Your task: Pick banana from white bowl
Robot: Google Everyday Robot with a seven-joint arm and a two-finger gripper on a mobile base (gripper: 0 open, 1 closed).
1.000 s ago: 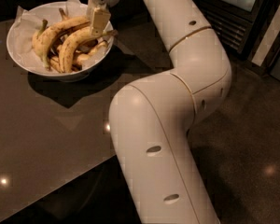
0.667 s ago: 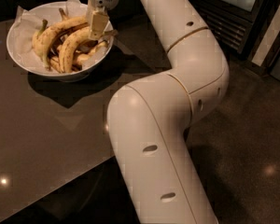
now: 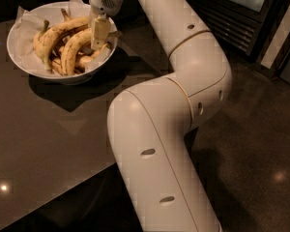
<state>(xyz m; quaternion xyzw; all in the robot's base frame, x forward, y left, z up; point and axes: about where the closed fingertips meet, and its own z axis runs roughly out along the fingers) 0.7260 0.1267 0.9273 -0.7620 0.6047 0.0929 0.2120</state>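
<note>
The white bowl (image 3: 19,52), lined with white paper, stands at the table's far left and holds several bananas. The strongly curved, brown-freckled banana (image 3: 70,50) lies in the middle of the bowl, arching up to the right. A long banana with a greenish stem (image 3: 55,29) lies behind it. Smaller bruised bananas (image 3: 84,61) lie underneath. My gripper (image 3: 99,33) hangs from the white arm over the bowl's right side, down at the upper right end of the curved banana. I cannot tell whether it touches the banana.
The bowl sits on a dark glossy table (image 3: 48,144), whose front edge runs diagonally toward the lower left. My large white arm (image 3: 164,129) fills the middle of the view. A dark cabinet (image 3: 241,18) stands at the back right, above a speckled floor.
My gripper has moved down and slightly left, from above the bowl's right rim into the bowl at the curved banana's end. The bowl and bananas have not moved.
</note>
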